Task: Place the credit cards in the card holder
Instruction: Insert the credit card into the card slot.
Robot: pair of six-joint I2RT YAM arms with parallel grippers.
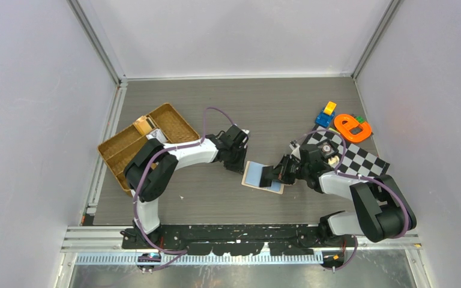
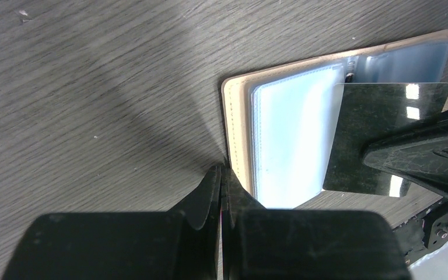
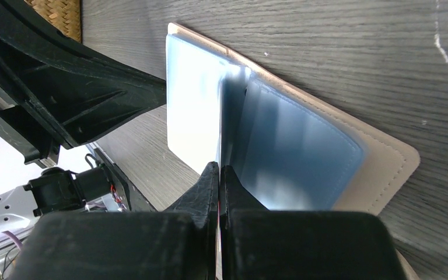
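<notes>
1. The wallet (image 1: 254,174) lies open and flat near the middle of the table (image 1: 216,108), between the two grippers.
2. The right gripper (image 3: 219,168) is closed on a dark shiny card (image 2: 373,128) and holds it tilted over the wallet's clear pockets.
3. The left gripper (image 2: 221,170) has its fingers pressed together, with the tips at the wallet's beige edge.
4. Bare grey wood shows behind the wallet and in front of it.
5. A wicker tray (image 1: 117,153) lies at the left, a checkered board (image 1: 360,159) at the right, and pale walls stand around.
</notes>
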